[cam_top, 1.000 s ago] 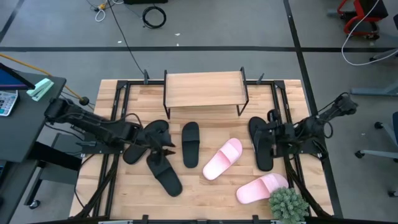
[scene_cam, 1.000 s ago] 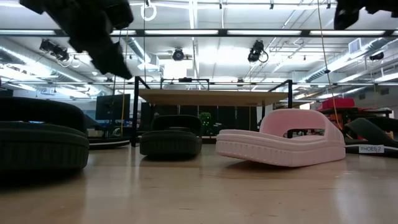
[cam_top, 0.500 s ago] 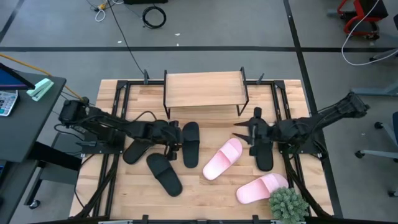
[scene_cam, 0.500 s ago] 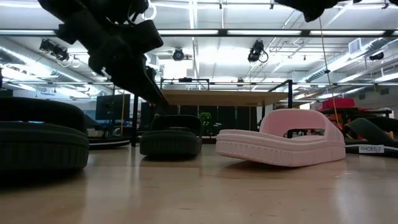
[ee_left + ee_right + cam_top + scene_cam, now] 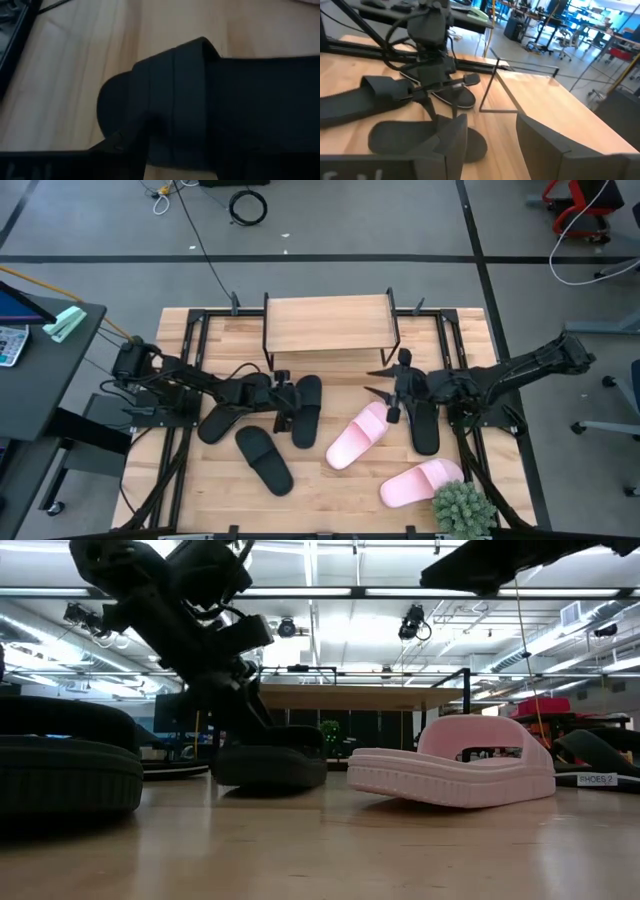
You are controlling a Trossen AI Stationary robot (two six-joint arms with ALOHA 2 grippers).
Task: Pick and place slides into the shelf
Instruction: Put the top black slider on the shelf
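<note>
- Left hand (image 5: 283,402) is down at the middle black slide (image 5: 306,411), fingers spread wide on either side of its near edge, nothing gripped.
- In the left wrist view that slide's strap (image 5: 170,95) fills the picture, lying flat on the tabletop (image 5: 330,480).
- Right hand (image 5: 392,392) hovers just beyond the nearer pink slide (image 5: 358,435), fingers (image 5: 451,142) wide apart (and empty).
- The shelf (image 5: 328,322) stands at the far edge of the tabletop, its wooden board bare.
- Two more black slides lie on the left (image 5: 225,412) (image 5: 264,460), the second angled toward the front.
- Another black slide (image 5: 422,420) sits under the right arm; the second pink slide (image 5: 420,481) lies by the small green plant (image 5: 462,508).
</note>
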